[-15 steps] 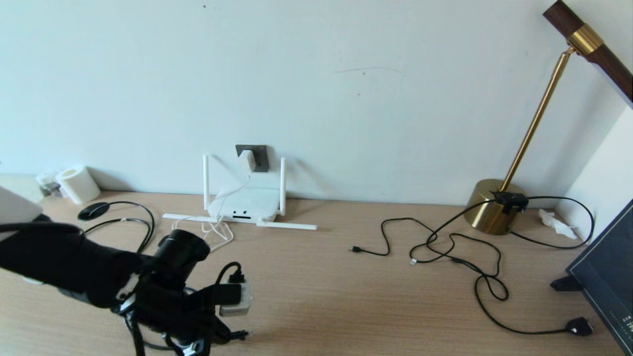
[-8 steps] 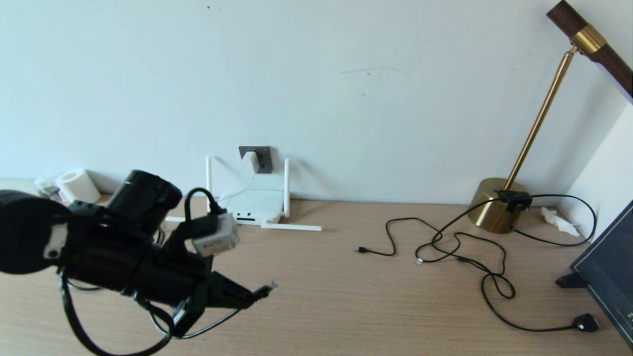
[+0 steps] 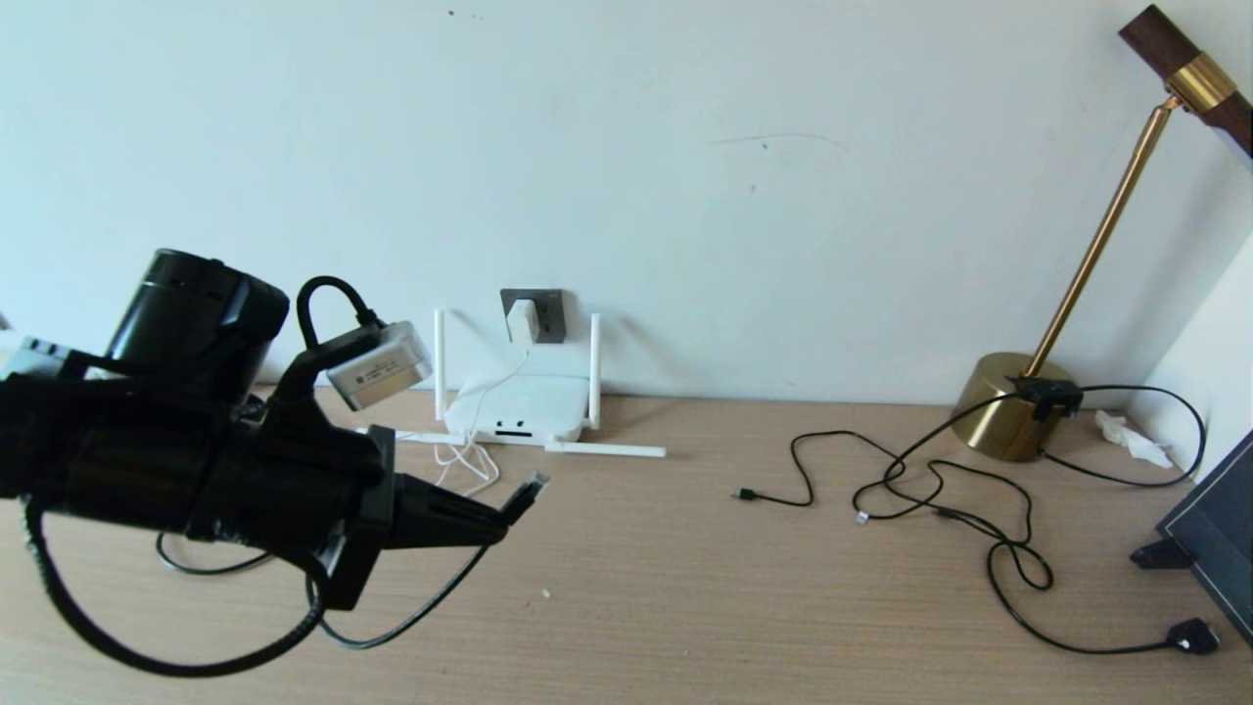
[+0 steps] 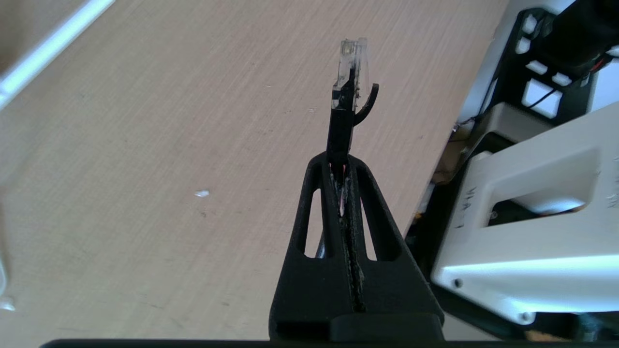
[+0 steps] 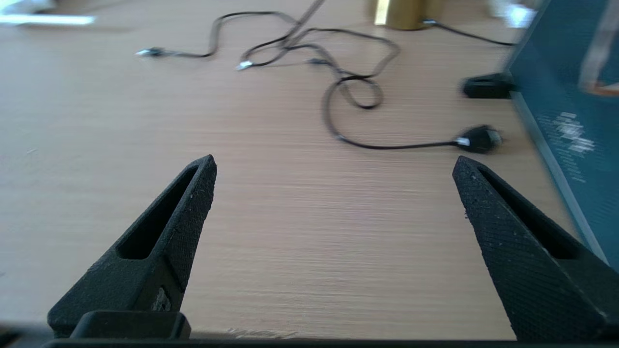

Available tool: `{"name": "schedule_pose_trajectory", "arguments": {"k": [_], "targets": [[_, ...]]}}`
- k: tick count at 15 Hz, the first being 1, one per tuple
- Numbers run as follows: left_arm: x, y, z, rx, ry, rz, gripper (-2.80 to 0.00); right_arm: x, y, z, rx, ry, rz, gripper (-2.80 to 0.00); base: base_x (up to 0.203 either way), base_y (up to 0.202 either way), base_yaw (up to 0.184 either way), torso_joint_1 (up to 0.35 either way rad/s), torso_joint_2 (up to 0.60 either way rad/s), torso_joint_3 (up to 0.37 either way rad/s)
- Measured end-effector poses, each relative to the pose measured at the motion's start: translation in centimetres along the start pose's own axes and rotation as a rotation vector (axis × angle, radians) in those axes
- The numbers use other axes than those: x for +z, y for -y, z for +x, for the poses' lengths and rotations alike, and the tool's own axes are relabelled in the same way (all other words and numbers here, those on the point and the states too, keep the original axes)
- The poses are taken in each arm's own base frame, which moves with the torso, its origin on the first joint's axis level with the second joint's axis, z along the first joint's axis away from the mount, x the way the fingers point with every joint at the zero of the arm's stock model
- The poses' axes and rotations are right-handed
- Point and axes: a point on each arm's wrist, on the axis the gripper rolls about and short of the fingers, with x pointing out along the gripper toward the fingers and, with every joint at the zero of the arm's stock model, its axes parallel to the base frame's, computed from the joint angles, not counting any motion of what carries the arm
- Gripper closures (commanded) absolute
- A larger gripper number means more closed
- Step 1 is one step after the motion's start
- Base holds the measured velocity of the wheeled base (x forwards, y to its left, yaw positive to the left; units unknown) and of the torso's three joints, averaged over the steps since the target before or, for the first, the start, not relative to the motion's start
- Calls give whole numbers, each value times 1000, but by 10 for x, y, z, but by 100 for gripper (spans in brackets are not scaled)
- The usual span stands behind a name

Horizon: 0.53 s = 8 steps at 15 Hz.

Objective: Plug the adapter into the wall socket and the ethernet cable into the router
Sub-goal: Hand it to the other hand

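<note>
My left gripper (image 3: 497,527) hovers above the wooden table (image 3: 685,587), left of centre and in front of the router. It is shut on the black boot of the ethernet cable (image 3: 529,487). The cable's clear plug tip (image 4: 351,60) sticks out past the fingertips of that gripper (image 4: 340,164), and the rest loops down behind the hand. The white router (image 3: 517,406) lies against the wall with its antennas spread. The white adapter (image 3: 522,321) sits in the dark wall socket (image 3: 550,305) above it. My right gripper (image 5: 333,166) stands open over bare table, holding nothing.
Thin black cables (image 3: 930,490) with small plugs sprawl across the right half of the table. A brass lamp (image 3: 1013,411) stands at the back right. A dark panel (image 3: 1214,519) leans at the right edge. The robot's white body (image 4: 532,203) is beside the table edge.
My left arm has risen from low at the table's front, carrying the ethernet plug up and toward the router; its wrist has rolled. The whole picture shifted slightly right, a camera move.
</note>
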Motion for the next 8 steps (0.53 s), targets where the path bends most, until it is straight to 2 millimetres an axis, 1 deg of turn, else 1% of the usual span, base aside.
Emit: {"name": "schedule_pose_trajectory", "arguments": {"k": [2, 4, 5, 6, 7, 8], "targets": [[0, 1, 2, 32, -17, 6, 0, 19, 0, -8, -1, 55, 26, -280, 0, 0, 0, 0, 0, 0], [5, -3, 9, 120, -24, 45, 0, 54, -2, -16, 51, 69, 97, -280, 0, 0, 0, 0, 0, 0], [10, -3, 14, 147, -3, 84, 0, 73, -4, -15, 93, 38, 144, -280, 0, 0, 0, 0, 0, 0], [17, -2, 22, 172, 21, 133, 0, 94, -6, -8, 153, -25, 197, -280, 0, 0, 0, 0, 0, 0], [23, 0, 31, 198, 36, 182, 0, 114, -9, 5, 218, -106, 251, -280, 0, 0, 0, 0, 0, 0], [29, 3, 40, 218, 45, 234, 0, 132, -12, 22, 285, -196, 305, -280, 0, 0, 0, 0, 0, 0]]}}
